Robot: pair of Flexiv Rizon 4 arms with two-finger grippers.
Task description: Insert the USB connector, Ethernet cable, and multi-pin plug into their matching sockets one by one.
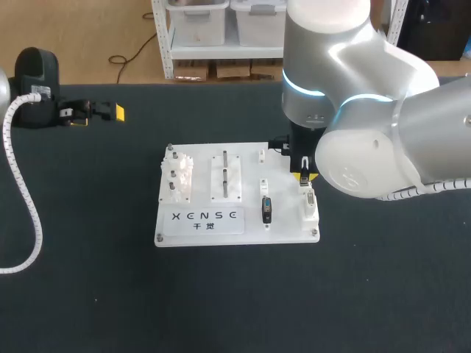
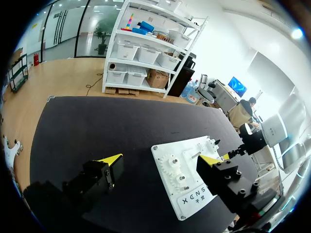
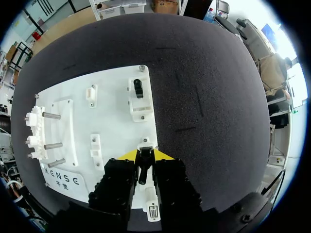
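A white socket board (image 1: 283,224) lies mid-table. On it, a black plug (image 1: 266,209) sits in a white holder. My right gripper (image 1: 303,173) hangs over the board's right side, above a white socket block (image 1: 308,209). In the right wrist view the right gripper (image 3: 145,158) is shut on a slim dark connector (image 3: 143,171), held just over that block (image 3: 148,198); which kind of connector it is I cannot tell. The black plug (image 3: 139,89) lies ahead of the fingers. My left gripper (image 1: 103,112) rests far off at the table's back left, and in its own view the left gripper (image 2: 160,162) is open and holds nothing.
The board's left side carries white gears on pegs (image 1: 176,176) and a white plate with upright metal pegs. A small white clip (image 1: 261,155) stands near its far edge. A white coiled cable (image 1: 29,213) runs along the table's left side. Dark mat surrounds the board.
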